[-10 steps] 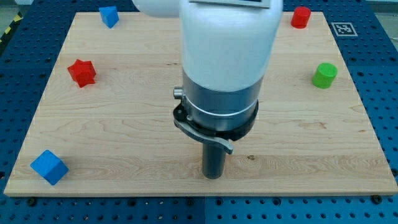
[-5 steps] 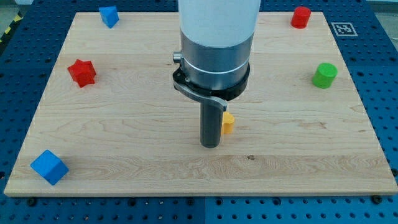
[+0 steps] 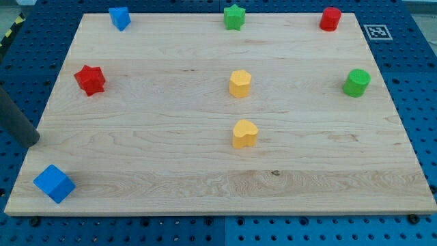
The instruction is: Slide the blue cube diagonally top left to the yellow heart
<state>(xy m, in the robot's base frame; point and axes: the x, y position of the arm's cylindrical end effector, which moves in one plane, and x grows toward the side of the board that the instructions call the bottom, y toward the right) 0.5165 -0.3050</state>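
Observation:
The blue cube [image 3: 53, 183] lies at the board's bottom left corner. The yellow heart [image 3: 244, 134] lies near the board's middle, far to the cube's right and a little higher. My rod comes in from the view's left edge. My tip [image 3: 31, 141] is just off the board's left edge, above the blue cube and slightly to its left, and is not touching it.
A second yellow block [image 3: 240, 83] sits above the heart. A red star [image 3: 90, 79] is at the left. A small blue block [image 3: 119, 17], a green star [image 3: 234, 16] and a red cylinder [image 3: 330, 18] line the top edge. A green cylinder [image 3: 356, 82] is at the right.
The arm has swung from the board's middle to the far left edge, uncovering the yellow heart, the second yellow block and the green star. No block has moved.

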